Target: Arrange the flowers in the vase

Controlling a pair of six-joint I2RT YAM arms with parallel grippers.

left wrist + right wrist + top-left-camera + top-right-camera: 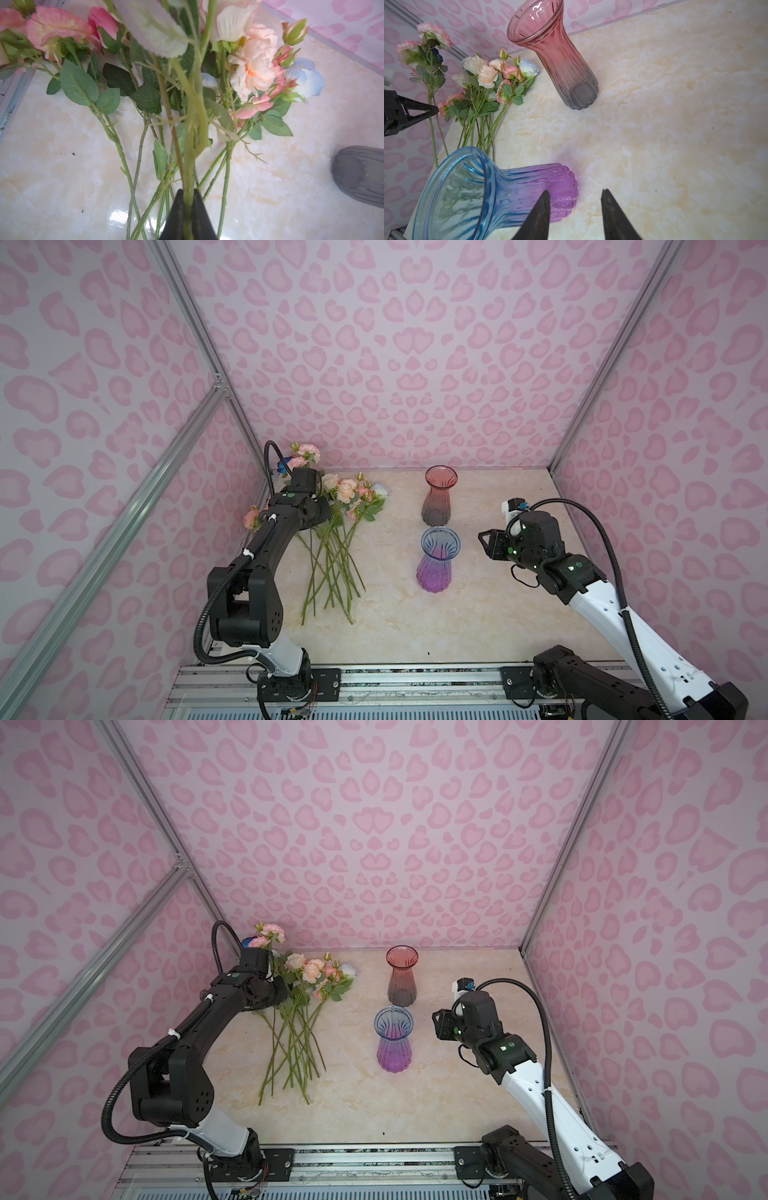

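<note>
The left gripper (pixel 188 209) is pinched tight on a green stem (pixel 195 124). Its pink blooms (pixel 306 452) are raised at the far left, above the other flowers (pixel 338 547), which lie heaped on the left of the table (pixel 457 626). The right gripper (pixel 575 190) stands part open and empty, just right of the blue vase (pixel 437 568). The red vase (pixel 439 499) stands farther back. Both vases are empty, so I judge the task barely begun: one stem is gripped and none is placed.
</note>
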